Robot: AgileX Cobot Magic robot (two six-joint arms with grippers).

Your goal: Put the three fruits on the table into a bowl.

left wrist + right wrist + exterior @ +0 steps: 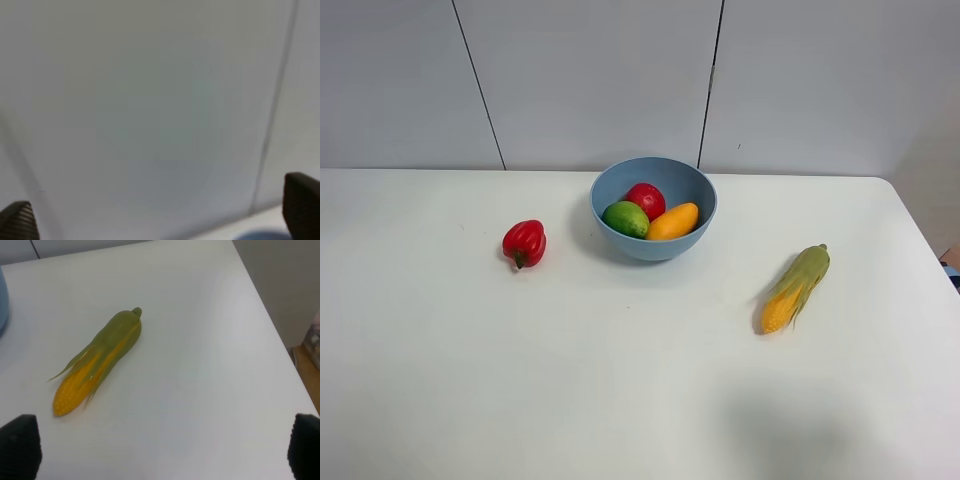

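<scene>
Bowl (653, 207), light-blue plastic, is sitting on the white counter (620, 380), already holding the mango (673, 221), the lime (626, 218) and the pomegranate (645, 198). These probably handle as light, firm, smooth bodies, best gripped across the middle. Both claws, left (160, 220) and right (162, 450), are hanging spread and empty.

Both grippers' fingers (17, 220) apart, empty

Bowl (653, 208): I see it light blue, deep, upright on the white bench (570, 380).
Pomegranate (645, 199): red, at the back inside.
Lime (625, 218): green, front left.
Mango (673, 221): orange-yellow, front right, tilted.
</scene>
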